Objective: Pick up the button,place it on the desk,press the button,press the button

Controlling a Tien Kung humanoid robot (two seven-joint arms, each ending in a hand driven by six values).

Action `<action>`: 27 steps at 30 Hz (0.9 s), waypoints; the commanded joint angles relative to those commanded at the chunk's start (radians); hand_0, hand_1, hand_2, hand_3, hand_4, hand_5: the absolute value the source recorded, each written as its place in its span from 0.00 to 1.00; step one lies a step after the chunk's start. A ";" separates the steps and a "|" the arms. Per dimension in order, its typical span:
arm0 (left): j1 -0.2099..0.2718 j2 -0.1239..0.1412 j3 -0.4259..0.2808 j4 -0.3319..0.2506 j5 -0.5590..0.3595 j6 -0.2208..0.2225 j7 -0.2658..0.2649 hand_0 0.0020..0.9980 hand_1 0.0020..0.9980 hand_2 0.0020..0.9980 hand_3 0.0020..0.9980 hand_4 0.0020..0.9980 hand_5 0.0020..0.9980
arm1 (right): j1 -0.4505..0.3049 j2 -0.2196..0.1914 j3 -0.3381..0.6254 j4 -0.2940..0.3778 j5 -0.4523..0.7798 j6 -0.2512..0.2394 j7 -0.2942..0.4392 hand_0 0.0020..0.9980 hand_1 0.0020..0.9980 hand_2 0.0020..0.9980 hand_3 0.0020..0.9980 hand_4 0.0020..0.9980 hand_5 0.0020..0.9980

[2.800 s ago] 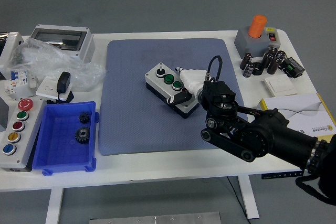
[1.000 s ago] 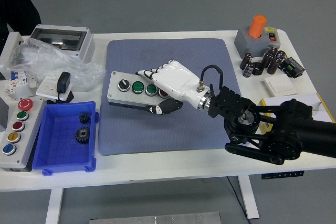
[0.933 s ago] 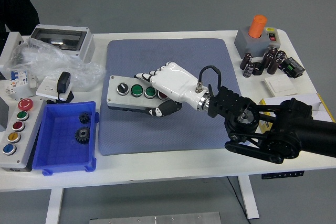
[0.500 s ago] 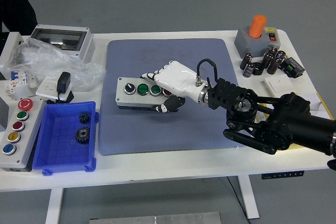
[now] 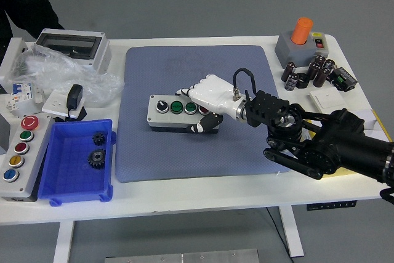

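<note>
— Mid-desk, over the blue mat [image 5: 184,152], what is the right hand [image 5: 209,95] doing?
— Its white fingers [image 5: 192,93] curl over the right end of the button box [image 5: 173,111], thumb against the front side, gripping it.
— Where is the box?
— Just above the mat, near the desk's centre, long side running left to right; a black knob and two green buttons show.
— And further out?
— A blue bin [image 5: 79,161] with two gears [image 5: 96,150] sits by the front-left corner, an orange button [image 5: 301,30] by the back-right corner.
</note>
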State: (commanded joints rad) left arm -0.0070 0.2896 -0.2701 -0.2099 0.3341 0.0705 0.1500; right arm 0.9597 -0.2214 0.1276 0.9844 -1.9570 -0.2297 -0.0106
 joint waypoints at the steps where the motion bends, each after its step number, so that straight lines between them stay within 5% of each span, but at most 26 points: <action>1: 0.000 0.000 -0.001 0.000 0.001 0.000 0.000 0.62 0.63 0.58 0.61 0.61 0.34 | 0.000 -0.001 -0.002 0.000 0.001 0.000 -0.001 0.46 0.44 0.34 0.38 0.33 0.00; 3: 0.000 0.000 -0.001 0.000 0.001 0.000 0.000 0.62 0.63 0.58 0.61 0.61 0.34 | 0.000 -0.002 -0.007 0.002 0.002 0.000 -0.005 0.46 0.44 0.34 0.38 0.33 0.00; 4: 0.000 0.000 -0.001 0.000 0.001 -0.001 0.000 0.62 0.63 0.58 0.61 0.61 0.34 | -0.001 -0.002 -0.008 0.002 0.002 0.000 -0.007 0.56 0.54 0.50 0.45 0.46 0.00; 9: 0.000 0.000 -0.001 0.000 0.001 -0.001 0.001 0.62 0.63 0.58 0.61 0.61 0.34 | -0.002 -0.003 -0.016 0.001 0.005 -0.003 -0.017 0.56 0.54 0.50 0.45 0.46 0.00; 10: 0.001 0.000 -0.001 0.000 0.001 -0.001 0.000 0.62 0.63 0.58 0.61 0.61 0.34 | -0.003 -0.003 -0.017 0.001 0.006 -0.003 -0.019 0.60 0.63 0.64 0.64 0.59 0.00; 15: 0.001 -0.001 -0.002 0.000 0.002 -0.001 0.001 0.62 0.63 0.58 0.61 0.61 0.34 | -0.004 -0.005 -0.024 0.001 0.003 -0.006 -0.026 0.60 0.63 0.64 0.64 0.59 0.00; 16: 0.001 -0.001 -0.002 0.000 0.002 -0.001 0.001 0.62 0.63 0.58 0.61 0.61 0.34 | -0.004 -0.005 -0.026 0.001 0.002 -0.007 -0.027 0.59 0.64 0.71 0.71 0.52 0.06; 21: 0.001 0.000 -0.004 0.000 0.003 -0.001 0.000 0.62 0.63 0.58 0.61 0.61 0.34 | -0.006 -0.009 -0.032 0.007 -0.003 -0.014 -0.035 0.59 0.64 0.71 0.71 0.52 0.06; 22: 0.001 0.000 -0.004 -0.001 0.004 -0.001 0.000 0.62 0.63 0.58 0.61 0.61 0.34 | -0.007 -0.010 -0.032 0.007 -0.006 -0.014 -0.036 0.62 0.68 0.80 0.84 0.59 0.05; 27: 0.001 -0.001 -0.004 0.000 0.003 -0.001 0.001 0.62 0.63 0.58 0.61 0.61 0.34 | -0.007 -0.012 -0.032 0.009 -0.013 -0.011 -0.041 0.62 0.68 0.80 0.84 0.59 0.05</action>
State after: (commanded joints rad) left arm -0.0060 0.2889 -0.2738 -0.2103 0.3374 0.0691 0.1509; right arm 0.9529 -0.2331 0.0954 0.9930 -1.9696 -0.2406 -0.0511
